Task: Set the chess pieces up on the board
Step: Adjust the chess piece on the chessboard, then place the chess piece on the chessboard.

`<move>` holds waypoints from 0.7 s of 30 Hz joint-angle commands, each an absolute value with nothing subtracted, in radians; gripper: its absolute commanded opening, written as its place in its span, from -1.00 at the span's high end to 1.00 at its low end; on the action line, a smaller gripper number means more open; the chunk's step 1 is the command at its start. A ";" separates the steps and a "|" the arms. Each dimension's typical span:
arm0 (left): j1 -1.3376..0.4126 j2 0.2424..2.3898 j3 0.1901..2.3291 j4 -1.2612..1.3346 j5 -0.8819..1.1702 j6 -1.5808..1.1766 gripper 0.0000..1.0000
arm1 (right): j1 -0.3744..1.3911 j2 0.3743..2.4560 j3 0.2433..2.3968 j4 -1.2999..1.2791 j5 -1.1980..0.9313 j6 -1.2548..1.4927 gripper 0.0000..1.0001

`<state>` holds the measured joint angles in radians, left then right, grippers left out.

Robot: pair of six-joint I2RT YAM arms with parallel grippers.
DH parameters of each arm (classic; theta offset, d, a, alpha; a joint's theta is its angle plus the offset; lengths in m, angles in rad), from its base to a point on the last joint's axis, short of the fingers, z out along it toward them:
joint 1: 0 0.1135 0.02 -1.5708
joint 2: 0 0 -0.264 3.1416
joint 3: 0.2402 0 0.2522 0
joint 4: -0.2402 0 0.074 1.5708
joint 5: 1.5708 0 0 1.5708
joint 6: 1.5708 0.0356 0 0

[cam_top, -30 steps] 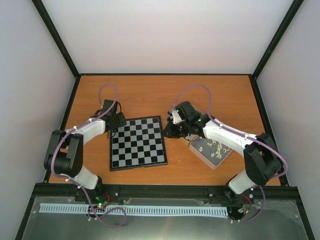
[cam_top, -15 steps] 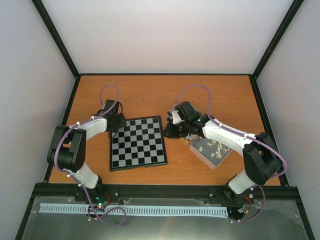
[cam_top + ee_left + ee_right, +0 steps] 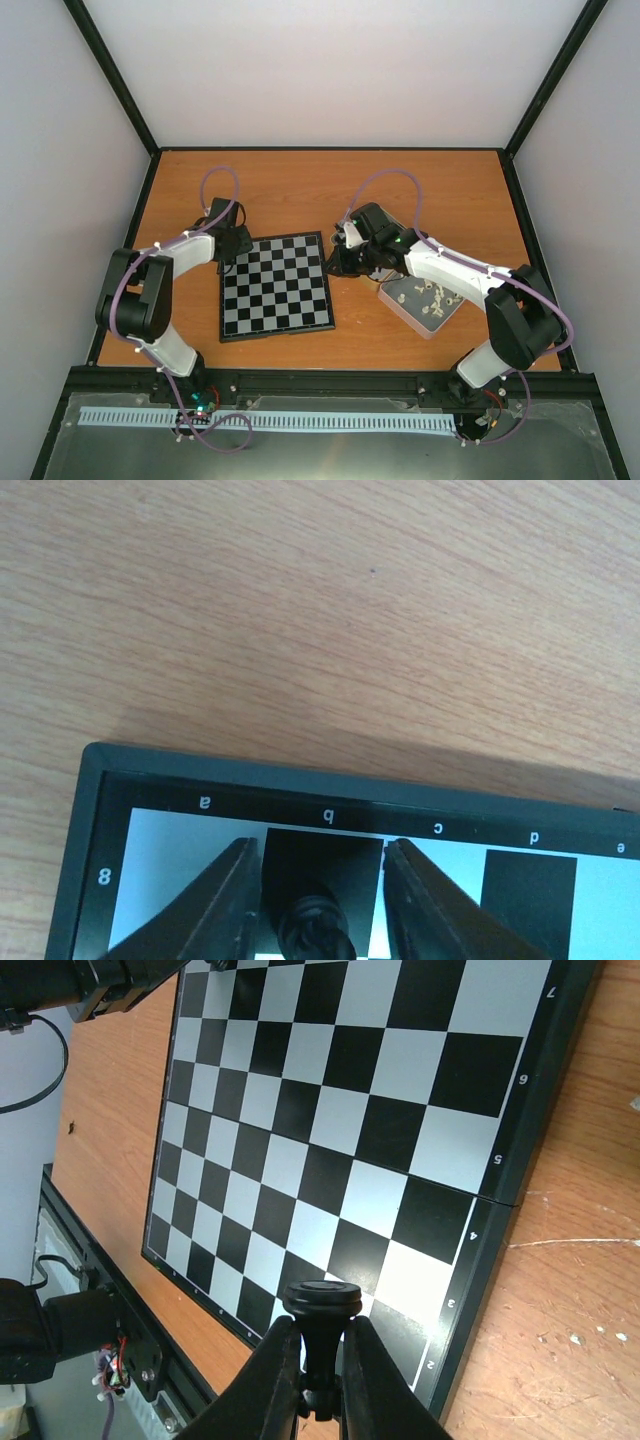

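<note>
Right claw [image 3: 322, 1338]: pressed together on the held piece [image 3: 320, 1302], pinching its thin stem. The long axis of this piece runs in line with my fingers. Its wide flat disc end points away from the claw, out past the fingertips, and the rest is hidden between them. The piece is glossy black plastic, turned round, with a narrow collar low on the stem. It hangs over the board [image 3: 330, 1140] near that board's numbered edge, roughly by rows 2 to 4.

Left claw [image 3: 320, 855]: partly spread, at the board's opposite corner. The b8 piece [image 3: 315, 932] is between the fingers [image 3: 240, 900], with a slim gap on each side. It is black and ridged on top. The frame edge cuts it off, so I cannot judge its axis. It is at the black square under the letter b, in row 8.

The board is flat and smooth, with black and silvery squares inside a raised black rim. The table [image 3: 300, 190] is orange wood grain. A shallow tin [image 3: 400, 310] of cream pieces [image 3: 428, 295] sits just right of the board.
</note>
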<state>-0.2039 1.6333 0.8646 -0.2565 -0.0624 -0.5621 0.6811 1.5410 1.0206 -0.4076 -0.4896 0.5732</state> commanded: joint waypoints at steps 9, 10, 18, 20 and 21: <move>-0.207 1.266 0.924 -0.389 0.120 -0.587 -0.15 | 0.709 1.583 1.069 -0.248 -0.696 0.338 0.94; -0.206 1.222 0.921 -0.385 0.183 -0.586 -0.21 | 0.717 1.583 1.075 -0.225 -0.723 0.305 0.94; -0.209 1.063 0.756 -0.213 0.887 -0.727 -0.68 | 0.796 1.643 1.222 -0.237 -0.798 0.107 0.94; -0.209 1.040 0.717 -0.146 0.945 -0.775 -0.71 | 0.813 1.663 1.253 -0.239 -0.793 0.086 0.94; -0.209 1.026 0.706 -0.141 0.960 -0.786 -0.71 | 0.817 1.675 1.265 -0.238 -0.787 0.085 0.94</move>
<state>-0.2043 1.0496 0.7738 -0.2306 0.6811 -0.6724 0.7864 1.6329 1.2133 -0.2501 -0.7643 0.1829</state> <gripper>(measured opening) 0.851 0.092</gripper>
